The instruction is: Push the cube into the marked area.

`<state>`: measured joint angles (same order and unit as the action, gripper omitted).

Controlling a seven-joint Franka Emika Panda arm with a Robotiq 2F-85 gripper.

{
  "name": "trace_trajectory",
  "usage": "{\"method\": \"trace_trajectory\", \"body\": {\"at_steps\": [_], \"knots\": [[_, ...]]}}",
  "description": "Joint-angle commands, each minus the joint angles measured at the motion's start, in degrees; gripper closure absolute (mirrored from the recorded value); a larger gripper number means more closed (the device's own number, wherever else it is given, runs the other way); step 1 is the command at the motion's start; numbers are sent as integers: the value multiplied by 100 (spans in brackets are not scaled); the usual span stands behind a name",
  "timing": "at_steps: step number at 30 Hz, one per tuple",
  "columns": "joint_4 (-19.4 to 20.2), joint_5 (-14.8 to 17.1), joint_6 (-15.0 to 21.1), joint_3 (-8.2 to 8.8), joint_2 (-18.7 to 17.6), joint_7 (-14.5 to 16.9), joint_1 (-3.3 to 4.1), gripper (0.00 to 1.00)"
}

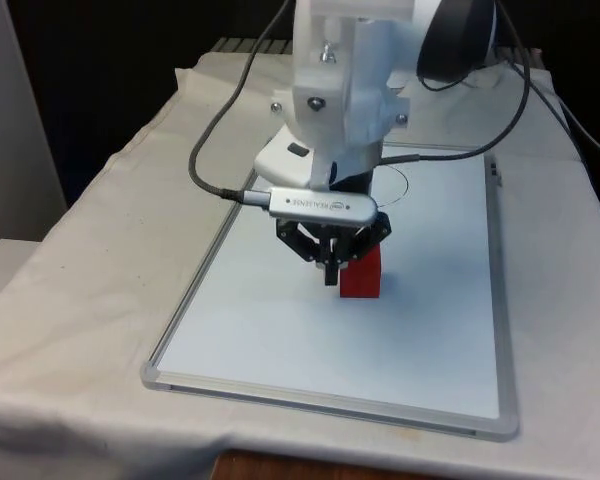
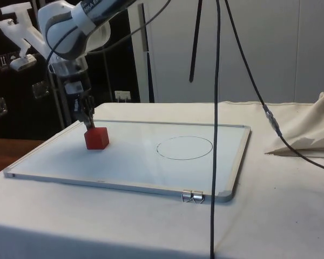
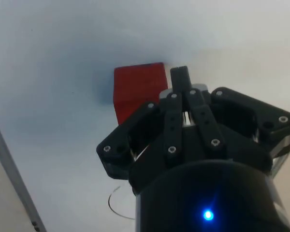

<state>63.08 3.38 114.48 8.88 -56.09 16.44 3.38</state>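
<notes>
Side view: gripper, fingers pinched together and holding nothing, is beside the red cube to shove it toward the drawn circle.

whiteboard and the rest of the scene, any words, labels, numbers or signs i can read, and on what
Red cube: no text on the faces that show.
White metal-framed whiteboard: no writing, only a thin drawn circle.
Small white stickers on the dark cabinets in the side view: too small to read.
White tablecloth: no text.
Black two-finger gripper: no text on its fingers.
</notes>
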Motion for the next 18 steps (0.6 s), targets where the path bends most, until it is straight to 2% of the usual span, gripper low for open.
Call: {"method": "trace_trajectory", "body": {"at_steps": [1,2,3,7,10,11,12,18], "knots": [[52,0,0,0,34,11,0,100],[321,0,132,6,189,34,6,100],[413,0,138,6,241,40,11,100],[556,6,143,0,304,46,17,100],[573,11,126,-11,292,69,23,100],[458,0,11,0,229,46,23,100],[561,11,115,-17,286,80,23,100],[309,6,40,-11,120,292,-29,100]]}}
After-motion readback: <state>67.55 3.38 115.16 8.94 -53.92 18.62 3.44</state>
